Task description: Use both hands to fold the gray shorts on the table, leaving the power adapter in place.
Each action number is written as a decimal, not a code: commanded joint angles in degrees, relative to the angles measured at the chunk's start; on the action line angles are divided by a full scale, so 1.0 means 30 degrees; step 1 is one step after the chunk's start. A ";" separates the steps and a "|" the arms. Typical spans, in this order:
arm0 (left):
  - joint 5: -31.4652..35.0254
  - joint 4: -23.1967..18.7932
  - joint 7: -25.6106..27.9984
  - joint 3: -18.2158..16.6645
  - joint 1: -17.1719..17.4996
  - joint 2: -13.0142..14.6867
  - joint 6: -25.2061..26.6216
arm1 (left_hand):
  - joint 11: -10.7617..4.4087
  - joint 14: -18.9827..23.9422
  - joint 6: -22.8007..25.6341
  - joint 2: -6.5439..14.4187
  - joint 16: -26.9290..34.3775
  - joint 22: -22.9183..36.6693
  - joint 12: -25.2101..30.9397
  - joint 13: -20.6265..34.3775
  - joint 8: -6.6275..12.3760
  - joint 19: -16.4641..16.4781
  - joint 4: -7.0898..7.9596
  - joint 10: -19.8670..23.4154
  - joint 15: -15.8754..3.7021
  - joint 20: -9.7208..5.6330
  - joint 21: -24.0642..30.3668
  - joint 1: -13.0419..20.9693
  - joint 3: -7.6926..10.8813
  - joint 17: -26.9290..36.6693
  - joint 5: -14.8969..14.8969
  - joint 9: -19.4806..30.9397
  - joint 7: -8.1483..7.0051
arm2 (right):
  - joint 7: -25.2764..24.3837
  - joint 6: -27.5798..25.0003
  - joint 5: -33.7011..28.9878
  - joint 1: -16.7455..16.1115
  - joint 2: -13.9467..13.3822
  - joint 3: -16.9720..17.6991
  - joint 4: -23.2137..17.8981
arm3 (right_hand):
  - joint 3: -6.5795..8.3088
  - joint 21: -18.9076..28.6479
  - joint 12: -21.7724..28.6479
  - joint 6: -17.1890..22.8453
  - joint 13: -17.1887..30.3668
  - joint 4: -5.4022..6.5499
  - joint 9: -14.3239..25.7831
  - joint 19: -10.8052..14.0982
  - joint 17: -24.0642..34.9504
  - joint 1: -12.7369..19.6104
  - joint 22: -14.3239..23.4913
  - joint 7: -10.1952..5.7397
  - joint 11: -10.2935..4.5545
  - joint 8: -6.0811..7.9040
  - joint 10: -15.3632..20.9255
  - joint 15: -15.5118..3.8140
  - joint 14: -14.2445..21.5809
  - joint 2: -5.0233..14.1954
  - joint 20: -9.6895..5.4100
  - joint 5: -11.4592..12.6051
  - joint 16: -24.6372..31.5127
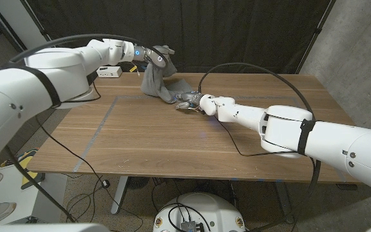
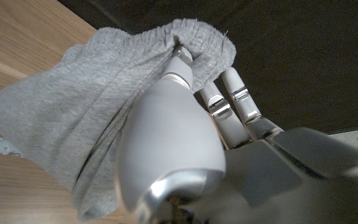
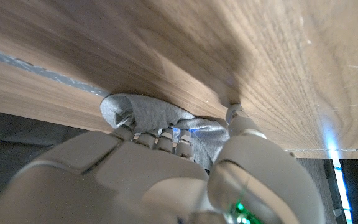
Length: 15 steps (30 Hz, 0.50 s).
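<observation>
1. The left hand is raised above the table's far side, its fingers clamped on the upper edge of the shorts.
2. In the left wrist view the gray cloth wraps over the fingertips at a bunched hem and drapes down across the thumb side of the hand.
3. From those fingers the shorts hang down to the table, their lower end trailing toward the right hand.
4. The right hand sits low at the table, fingers resting on the shorts' lower edge; in the right wrist view a fold of cloth is bunched between its fingers and the wood, with the thumb touching the table just beside the cloth.
5. The adapter, a white block, lies on the table's far left corner, to the left of the left hand and apart from the shorts.
6. A black cable arcs over the table behind the right arm.
</observation>
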 commanded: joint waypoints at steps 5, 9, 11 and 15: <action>0.0414 -0.0475 -0.0102 -0.2815 0.1513 -0.0969 -0.1131 | 0.0008 0.0263 0.0287 0.0052 0.0249 0.0054 0.0073 -0.0075 -0.0199 0.0367 -0.0004 0.0293 -0.1651 -0.1431 0.0165 0.0100 -0.0100 0.0044 -0.0088 -0.0276 -0.0010 | 0.0157 -0.0563 0.0202 -0.0060 -0.0050 0.0063 0.0023 | 0.0325 0.0135 0.0121 0.0159 0.0036 -0.0127 0.0120 0.0385 0.0082 0.0068 0.0180 -0.0024 -0.0031 0.0117 0.0193 -0.0273 -0.0107 0.0162 0.0185 0.0192 -0.0021; 0.0090 -0.0475 -0.0088 -0.3141 0.1815 -0.1179 -0.1207 | 0.0003 0.0380 0.0278 0.0030 0.0288 0.0062 0.0069 -0.0100 -0.0292 0.0422 -0.0012 0.0297 -0.1652 -0.1468 0.0241 0.0104 -0.0122 0.0028 -0.0106 -0.0402 -0.0016 | 0.0093 -0.0190 0.0085 -0.0056 -0.0137 0.0007 0.0023 | 0.0353 0.0099 0.0120 0.0172 0.0036 -0.0139 0.0120 0.0387 0.0080 0.0050 0.0181 -0.0025 0.0015 0.0118 0.0193 -0.0261 -0.0111 0.0152 0.0200 0.0189 -0.0022; -0.0084 -0.0475 -0.0376 -0.3258 0.2059 -0.1355 -0.1204 | 0.0008 0.0422 0.0283 0.0019 0.0299 0.0064 0.0097 -0.0086 -0.0348 0.0488 -0.0020 0.0341 -0.1652 -0.1486 0.0290 0.0111 -0.0129 0.0019 -0.0125 -0.0488 -0.0024 | 0.0168 -0.0242 0.0123 -0.0040 -0.0123 0.0048 0.0023 | 0.0361 0.0087 0.0117 0.0171 0.0036 -0.0142 0.0120 0.0386 0.0080 0.0043 0.0181 -0.0016 -0.0009 0.0116 0.0185 -0.0260 -0.0106 0.0148 0.0194 0.0188 -0.0020; -0.0415 -0.0475 -0.1221 -0.3565 0.2456 -0.1576 -0.1325 | 0.0058 0.0538 0.0275 -0.0038 0.0329 0.0062 0.0027 -0.0240 -0.0736 0.0662 -0.0048 0.0277 -0.1653 -0.1573 0.0479 0.0111 -0.0161 -0.0021 -0.0179 -0.0986 -0.0051 | 0.0180 0.0135 0.0038 -0.0029 -0.0226 0.0051 0.0023 | 0.0377 0.0066 0.0122 0.0174 0.0036 -0.0149 0.0120 0.0394 0.0079 0.0029 0.0182 -0.0018 0.0003 0.0115 0.0197 -0.0256 -0.0097 0.0138 0.0193 0.0187 -0.0017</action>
